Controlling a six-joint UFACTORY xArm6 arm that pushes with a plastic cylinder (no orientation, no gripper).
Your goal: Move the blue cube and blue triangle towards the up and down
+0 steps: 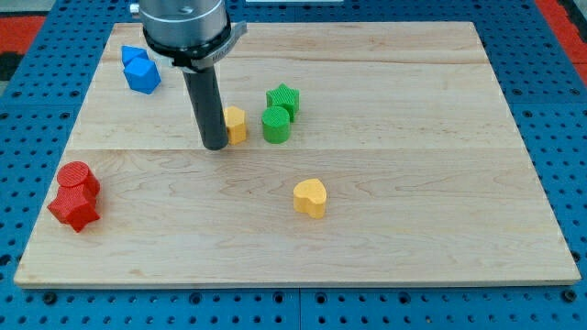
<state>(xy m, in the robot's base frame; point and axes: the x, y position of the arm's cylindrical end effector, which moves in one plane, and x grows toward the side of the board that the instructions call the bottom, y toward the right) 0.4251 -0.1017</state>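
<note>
The blue cube and the blue triangle sit touching each other at the top left of the wooden board, the triangle just above the cube. My tip rests on the board below and to the right of them, touching the left side of a yellow block. The arm's body hangs over the board's top edge, just right of the blue pair.
A green star and a green cylinder stand right of the yellow block. A yellow heart lies lower, near the middle. A red cylinder and a red star sit at the left edge.
</note>
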